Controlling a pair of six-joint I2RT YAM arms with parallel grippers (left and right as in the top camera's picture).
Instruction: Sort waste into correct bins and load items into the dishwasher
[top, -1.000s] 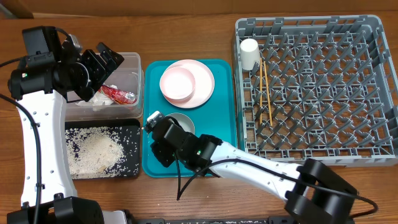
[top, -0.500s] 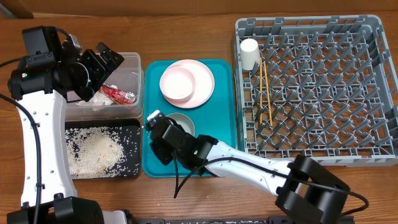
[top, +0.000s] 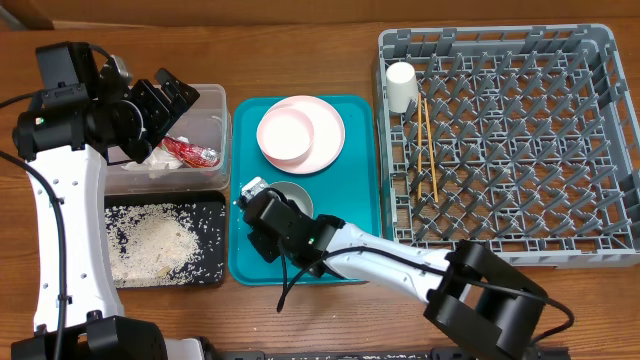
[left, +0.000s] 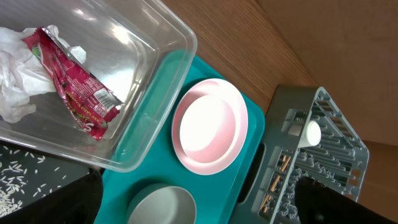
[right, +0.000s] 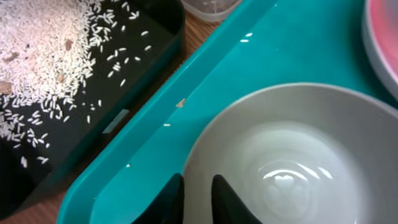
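The right gripper (right: 198, 188) is clenching on the rim of the pale bowl (right: 292, 162), 1 finger inside and 1 outside, the bowl sitting at the robot-side end of the teal tray (right: 249, 56). The left gripper (top: 168, 95) is hanging spread wide over the clear tub (top: 208, 128) just left of that tray. The grey dish rack (top: 520, 150) is standing to the tray's right, holding the white cup (top: 401, 85) and chopsticks (top: 428, 150).

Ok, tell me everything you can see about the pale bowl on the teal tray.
The pale bowl is round, smooth and glossy, greyish white, and looks like plastic or glazed ceramic. It sits upright and empty on the teal tray, at the end nearest the robot, apart from the pink plate. The right gripper is closing on its rim, one finger inside and one outside. Nothing else touches it.
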